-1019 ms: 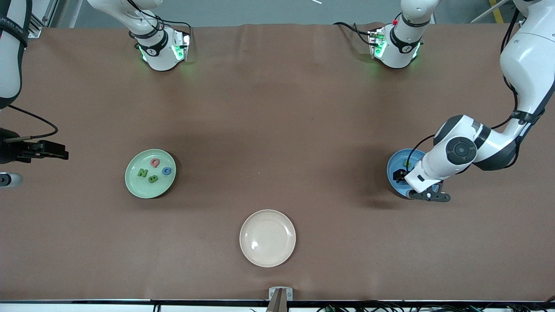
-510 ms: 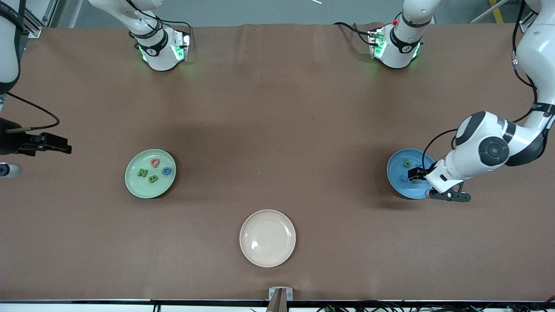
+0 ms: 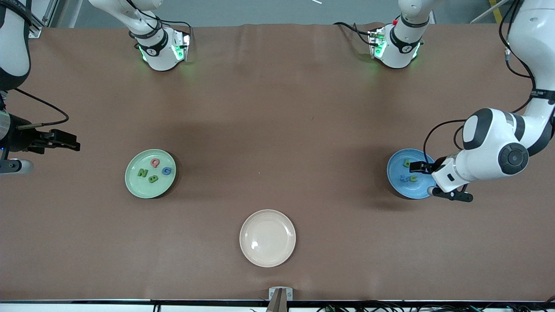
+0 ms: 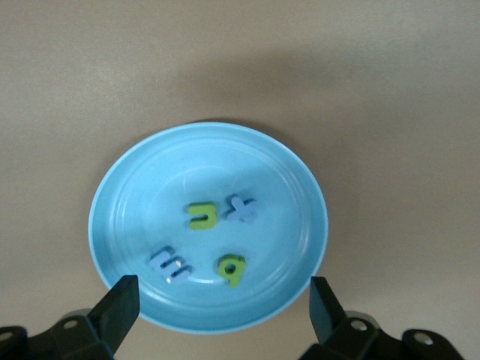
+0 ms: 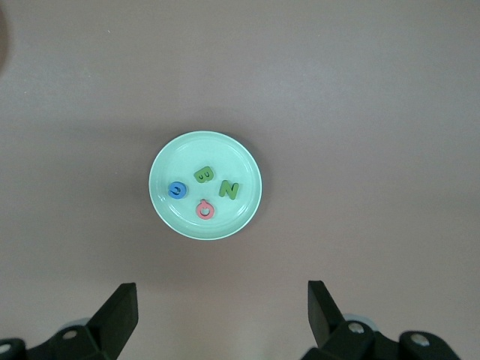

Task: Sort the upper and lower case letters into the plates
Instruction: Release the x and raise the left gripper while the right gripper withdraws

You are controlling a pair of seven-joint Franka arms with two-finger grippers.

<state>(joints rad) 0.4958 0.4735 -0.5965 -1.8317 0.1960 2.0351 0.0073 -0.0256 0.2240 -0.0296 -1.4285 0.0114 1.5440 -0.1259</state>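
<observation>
Tabletop under a brown cover carries three round plates of equal size. Cream-beige plate lies nearest the front camera, midway between the two arms' ends, and holds nothing. Pale green plate lies toward the right arm's end; blue plate lies toward the left arm's end.

Left tool hangs over the edge of the blue plate that faces the left arm's end of the tabletop, its jaws spread wide and gripping nothing; in the left wrist view its two fingertips frame the plate's rim. Right tool hangs over bare tabletop at the right arm's end, well apart from the pale green plate, jaws likewise wide and empty.

Upper-case pieces lie in the pale green plate: pink-red Q, blue G, green N and green B, close together but apart.

Lower-case pieces lie in the blue plate: green b, green n, blue x and blue m; n and x sit just beside each other near the plate's middle.
</observation>
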